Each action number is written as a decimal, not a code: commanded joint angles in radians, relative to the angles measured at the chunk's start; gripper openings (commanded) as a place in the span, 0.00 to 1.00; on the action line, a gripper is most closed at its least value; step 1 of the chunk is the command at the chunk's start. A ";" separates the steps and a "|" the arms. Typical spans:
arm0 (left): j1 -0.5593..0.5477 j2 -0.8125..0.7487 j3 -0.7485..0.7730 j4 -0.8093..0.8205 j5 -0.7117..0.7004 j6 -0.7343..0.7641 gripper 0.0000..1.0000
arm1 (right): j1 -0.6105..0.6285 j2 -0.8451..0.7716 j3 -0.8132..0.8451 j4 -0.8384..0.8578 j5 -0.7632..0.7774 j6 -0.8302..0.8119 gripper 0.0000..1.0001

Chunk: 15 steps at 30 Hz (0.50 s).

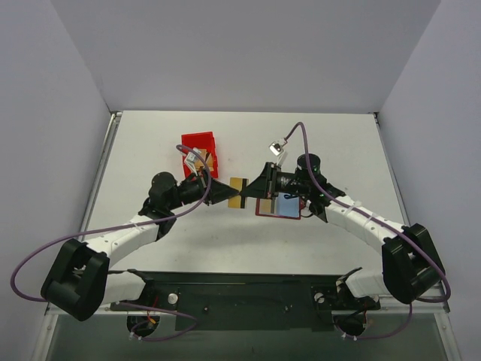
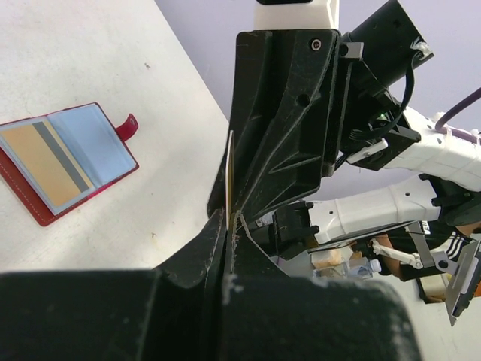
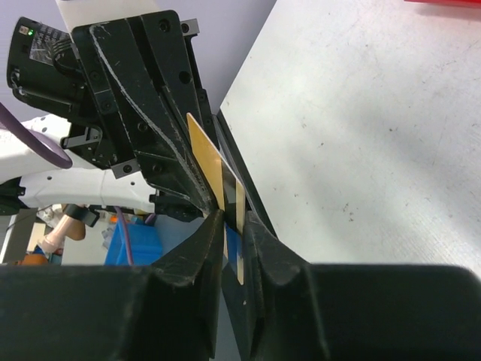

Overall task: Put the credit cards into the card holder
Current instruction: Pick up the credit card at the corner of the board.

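credit card [image 1: 239, 192], ends sticking out of jaws

top: overhead, far, whole table [image 1: 248, 248] | wrists: close, facing each other | shared: held card [image 1: 239, 192]

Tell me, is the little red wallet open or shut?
Open. The wallet lies spread flat, its blue inside showing, with a gold card in one pocket.
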 commanded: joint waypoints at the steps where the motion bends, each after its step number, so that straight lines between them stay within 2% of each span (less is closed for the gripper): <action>1: -0.019 0.000 0.017 0.073 0.006 -0.004 0.01 | 0.012 0.005 0.038 0.088 -0.021 0.003 0.07; 2: -0.019 -0.002 0.015 0.071 0.000 -0.002 0.04 | 0.012 0.002 0.036 0.082 -0.021 0.001 0.01; 4: -0.016 -0.008 0.017 0.061 -0.020 0.004 0.19 | 0.008 -0.003 0.038 0.055 -0.014 -0.008 0.00; 6: -0.013 -0.014 0.025 0.038 -0.043 0.013 0.39 | 0.000 -0.012 0.041 0.012 0.011 -0.025 0.00; 8: -0.007 -0.013 0.034 0.015 -0.054 0.021 0.53 | -0.014 -0.027 0.054 -0.089 0.060 -0.063 0.00; 11: -0.002 -0.002 0.052 -0.027 -0.066 0.045 0.61 | -0.054 -0.057 0.082 -0.333 0.169 -0.132 0.00; 12: -0.002 -0.001 0.073 -0.091 -0.080 0.080 0.66 | -0.060 -0.057 0.103 -0.387 0.233 -0.182 0.00; 13: -0.008 0.010 0.086 -0.125 -0.089 0.125 0.68 | -0.080 -0.046 0.126 -0.533 0.270 -0.215 0.00; 15: -0.022 0.022 0.115 -0.226 -0.149 0.189 0.68 | -0.110 -0.026 0.180 -0.696 0.367 -0.285 0.00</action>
